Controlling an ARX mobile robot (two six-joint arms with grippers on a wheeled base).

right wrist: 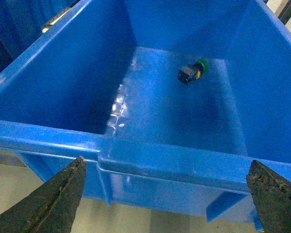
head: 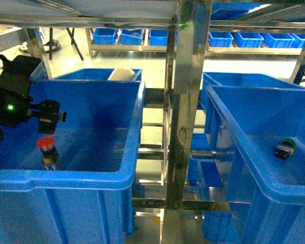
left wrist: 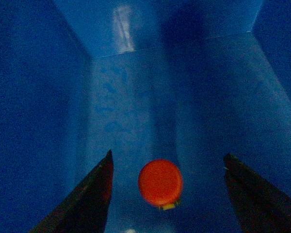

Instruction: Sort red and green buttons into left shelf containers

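Down at the lower left of the head view sits a big blue bin (head: 66, 178) with a thick rim. The red button (head: 46, 147) is falling through the air toward the floor of this bin, near the left side, with its red cap up. The left gripper (head: 50, 117) hangs just above the button, over the bin, coming in from the left edge of the frame. In the left wrist view its two dark jaws stand wide apart at the lower left and lower right, and the red button (left wrist: 160, 183) shows between them, lower down, with nothing holding it. Blue walls of the bin (left wrist: 39, 97) fill the rest of that view.

At the lower right of the head view sits a second big blue bin (head: 254, 173). The green button (head: 284, 148) lies on its side on the floor of this bin, near the right edge of the frame. In the right wrist view the right gripper (right wrist: 167, 199) has its jaws wide apart too, at the two bottom corners, outside the near rim of the bin (right wrist: 136, 155). The green button (right wrist: 192, 71) lies far inside, toward the top of that view.

Between the two bins a shiny metal post (head: 188, 101) goes up the middle. Far behind, along the top, rows of smaller blue trays (head: 244, 38) sit on shelves.
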